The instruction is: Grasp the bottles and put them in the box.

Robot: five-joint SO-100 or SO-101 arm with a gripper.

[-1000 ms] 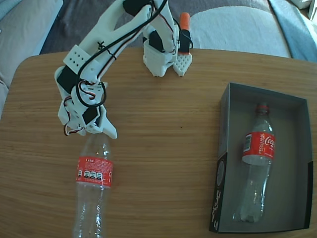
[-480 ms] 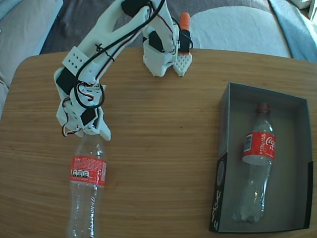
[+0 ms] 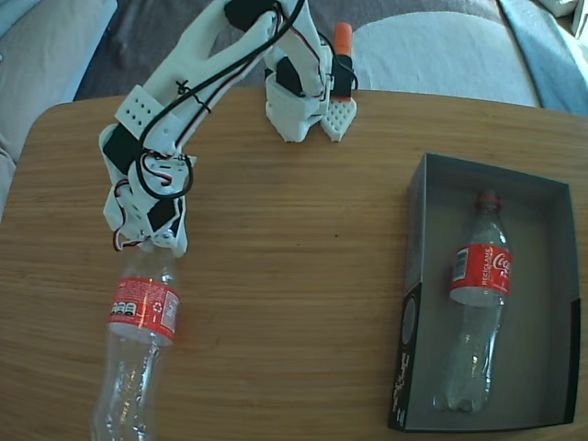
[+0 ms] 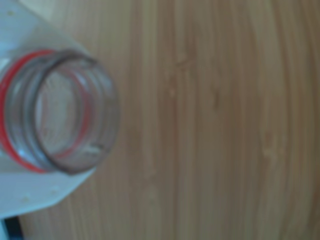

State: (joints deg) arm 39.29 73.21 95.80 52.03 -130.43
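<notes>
One clear bottle [image 3: 138, 340] with a red label lies on the wooden table at the lower left of the fixed view, neck pointing up toward my gripper [image 3: 156, 248]. The white jaws are shut on its neck. In the wrist view the bottle's open mouth with its red ring [image 4: 62, 167] fills the left side, held between white fingers [image 4: 35, 197] of the gripper [image 4: 55, 110]. A second bottle [image 3: 478, 285] lies lengthwise inside the black box [image 3: 415, 220] at the right, neck toward the far side.
The arm's white base [image 3: 299, 110] and an orange-handled clamp [image 3: 342, 41] sit at the table's far edge. Grey cushions [image 3: 441, 50] lie beyond it. Bare wooden tabletop [image 3: 303, 276] separates the held bottle from the box.
The gripper has swung slightly left, and the bottle held by the neck has pivoted with it, its body moving left and toward the lower left corner. The boxed bottle has not moved.
</notes>
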